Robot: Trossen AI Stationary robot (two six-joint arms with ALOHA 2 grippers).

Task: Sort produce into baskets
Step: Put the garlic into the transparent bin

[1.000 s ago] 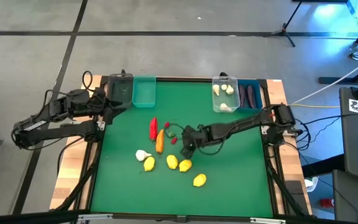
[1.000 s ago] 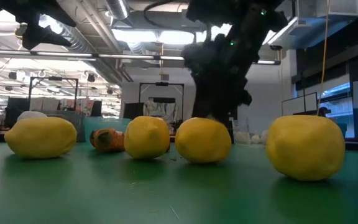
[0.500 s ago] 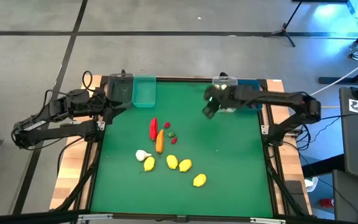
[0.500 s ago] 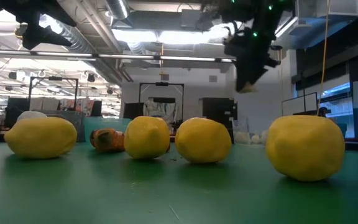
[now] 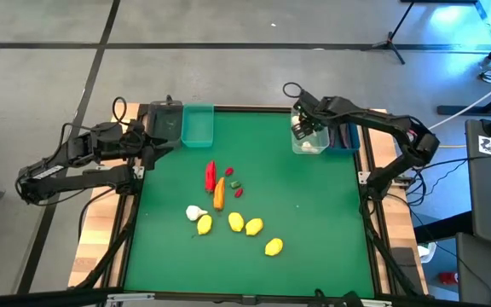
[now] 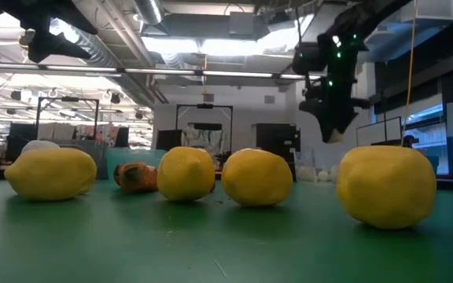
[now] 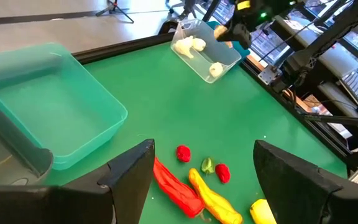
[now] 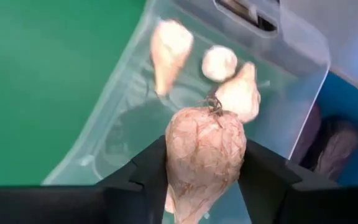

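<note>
Since a second ago, the right arm has swung from the middle of the green desk (image 5: 314, 213), near the loose produce, to the far right corner, and its end effector (image 8: 205, 163) now hangs over the clear basket (image 5: 309, 138) with a white garlic bulb (image 8: 204, 155) clamped between its two dark fingers. That suggests one more bulb is about to join the others, though it has not yet been let go. In the right wrist view the bulb's long axis runs along the fingers, its root end pointing away from the wrist, toward the basket's far wall. Nearest the desk's front edge, four yellow lemons (image 5: 253, 226) lie in a loose row, with one more garlic bulb (image 5: 194, 212) beside them. Farther back sit the orange carrot (image 5: 219, 194), the red pepper (image 5: 210, 175) and small red berries (image 5: 238, 192). At the far edge, four garlic bulbs already rest in the clear basket, next to the blue basket (image 5: 346, 132) holding dark eggplants. The left end effector (image 7: 204, 171) waits with fingers apart beside the empty teal basket (image 5: 199, 125).
</note>
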